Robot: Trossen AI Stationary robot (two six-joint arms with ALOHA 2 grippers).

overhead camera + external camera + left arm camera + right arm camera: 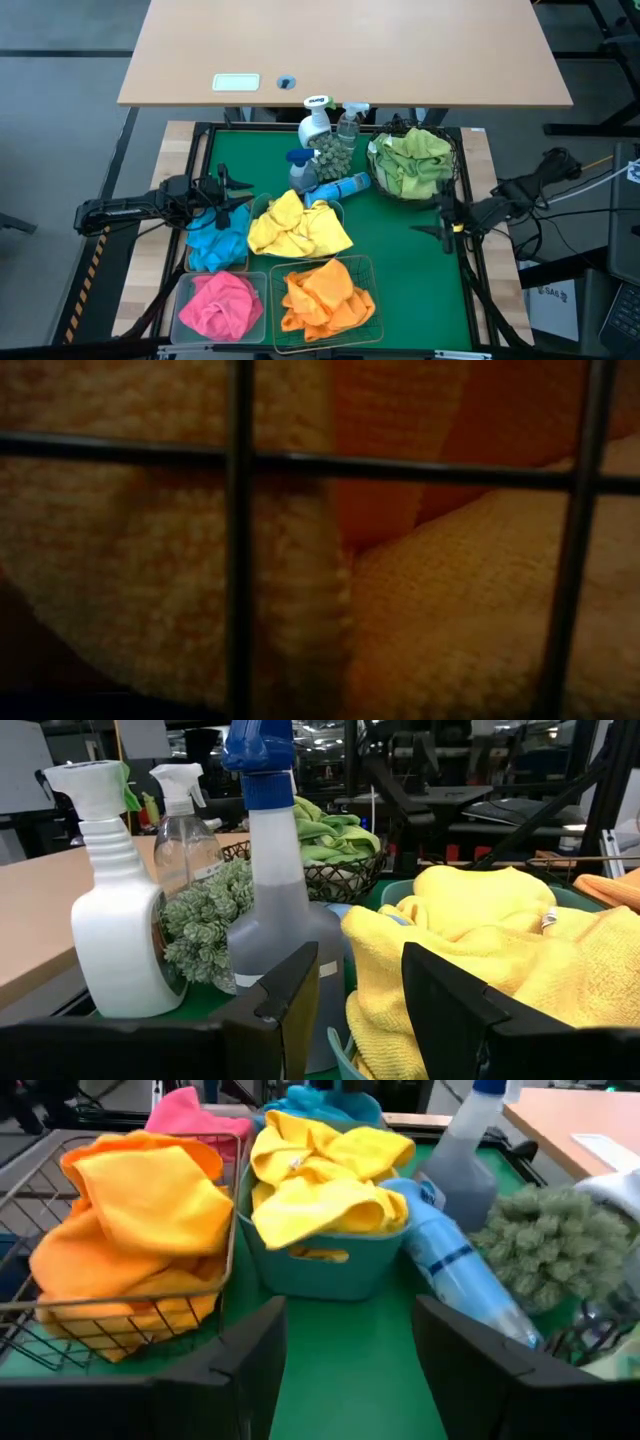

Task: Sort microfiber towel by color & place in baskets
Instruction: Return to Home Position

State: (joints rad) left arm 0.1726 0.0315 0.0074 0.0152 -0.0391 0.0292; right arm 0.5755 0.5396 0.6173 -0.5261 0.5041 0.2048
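Five heaps of towels lie sorted in the high view. Green towels fill the round black wire-mesh basket. Yellow towels fill the teal tub. Orange towels sit in the metal wire basket, and a pink towel in the clear bin. Blue towels cover their container. My left gripper hovers open by the blue towels, facing the yellow heap. My right gripper is open below the black basket, facing the teal tub.
Spray bottles stand at the mat's far middle: a white one, a clear one and a grey one with a blue head. A blue bottle lies beside the tub. The low view is filled by orange towel behind wire bars. A wooden table lies beyond.
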